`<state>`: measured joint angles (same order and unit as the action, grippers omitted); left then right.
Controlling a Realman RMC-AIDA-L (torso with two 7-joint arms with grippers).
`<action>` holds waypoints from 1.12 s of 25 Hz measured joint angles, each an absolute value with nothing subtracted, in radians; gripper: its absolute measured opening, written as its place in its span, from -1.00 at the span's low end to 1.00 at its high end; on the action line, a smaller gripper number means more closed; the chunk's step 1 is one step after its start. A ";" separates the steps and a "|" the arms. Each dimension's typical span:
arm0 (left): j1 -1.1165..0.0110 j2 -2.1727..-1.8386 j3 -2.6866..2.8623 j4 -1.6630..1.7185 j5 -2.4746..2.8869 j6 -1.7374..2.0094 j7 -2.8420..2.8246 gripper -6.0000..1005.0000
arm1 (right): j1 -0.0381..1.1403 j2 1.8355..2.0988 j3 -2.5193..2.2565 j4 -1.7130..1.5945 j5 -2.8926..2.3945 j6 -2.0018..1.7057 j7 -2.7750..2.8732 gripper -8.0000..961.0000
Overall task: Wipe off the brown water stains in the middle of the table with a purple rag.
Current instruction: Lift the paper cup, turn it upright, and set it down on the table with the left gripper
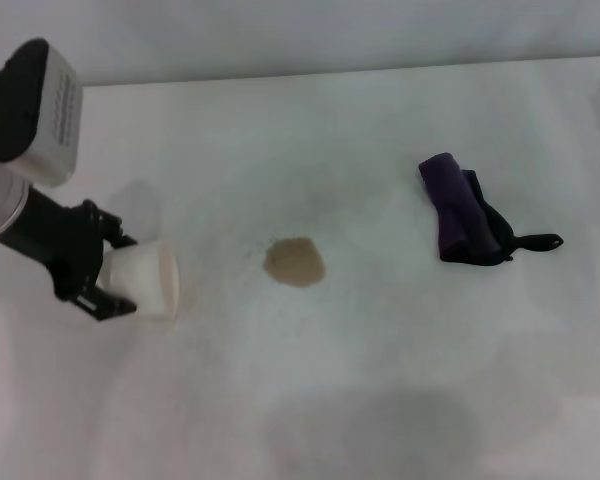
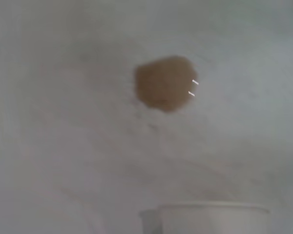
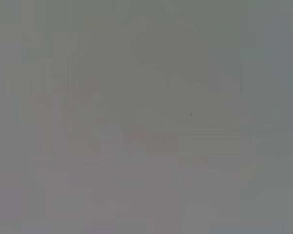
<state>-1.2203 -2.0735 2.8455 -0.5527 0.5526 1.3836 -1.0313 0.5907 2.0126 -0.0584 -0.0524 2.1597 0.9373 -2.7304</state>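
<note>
A tan-brown water stain [image 1: 295, 262] lies in the middle of the white table [image 1: 380, 380]; it also shows in the left wrist view [image 2: 164, 83]. The purple rag [image 1: 465, 210], a bunched roll with a black loop strap, lies to the right of the stain. My left gripper [image 1: 115, 272] is at the left of the table, shut on a white paper cup [image 1: 145, 278] that is tipped on its side with its mouth toward the stain. The cup's rim shows in the left wrist view [image 2: 212, 219]. My right gripper is out of view; its wrist view is blank grey.
A large faint grey shadow [image 1: 375, 430] lies on the table near the front edge. The table's far edge [image 1: 330, 72] meets a pale wall.
</note>
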 joint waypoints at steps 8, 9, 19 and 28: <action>-1.152 -2.067 2.846 -0.604 0.167 1.370 -1.028 0.60 | 0.590 2.014 -0.054 -0.051 2.161 0.938 -2.730 0.66; -1.133 -2.067 2.846 -0.603 0.105 1.363 -1.027 0.56 | 0.590 2.014 -0.055 -0.050 2.161 0.938 -2.730 0.66; -0.801 -2.071 2.845 -0.299 -0.659 1.304 -0.831 0.39 | 0.597 2.018 -0.063 -0.039 2.157 0.942 -2.730 0.66; -0.567 -2.083 2.843 0.071 -1.189 1.213 -0.572 0.28 | 0.598 2.017 -0.063 -0.026 2.149 0.952 -2.730 0.66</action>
<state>-0.5668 -2.0830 2.8432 0.0708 -1.1894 1.2128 -0.5718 0.5981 2.0169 -0.0628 -0.0260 2.1491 0.9522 -2.7305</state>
